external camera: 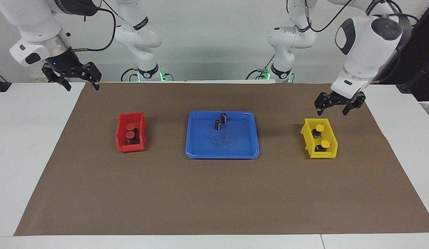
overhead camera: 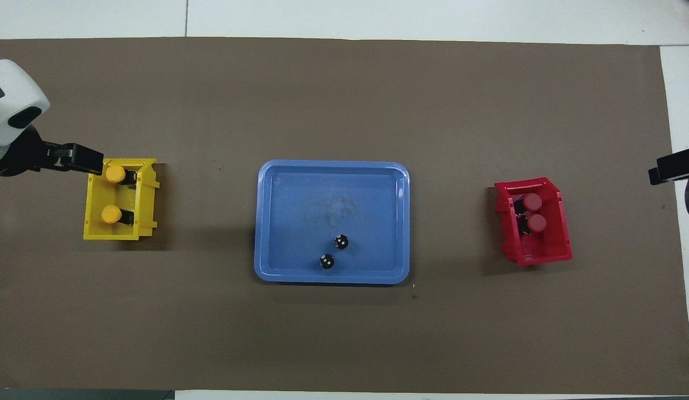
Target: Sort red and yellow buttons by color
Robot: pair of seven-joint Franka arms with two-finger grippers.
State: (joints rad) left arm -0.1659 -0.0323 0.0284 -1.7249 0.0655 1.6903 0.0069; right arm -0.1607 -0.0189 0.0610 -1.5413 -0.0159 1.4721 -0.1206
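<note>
facing view: sorting looks done; two red buttons lie in the red bin, two yellow buttons in the yellow bin; left tool hangs wide and empty over the paper just beside that bin; a low sweep could clip its rim and spill the caps; right tool waits wide over the bench edge; two black cylinders stand in the blue tray, easy to mistake for buttons.

overhead view: left tool overlaps the yellow bin's corner, so a careless descent risks a knock; red buttons crowd one end of the tilted red bin.
</note>
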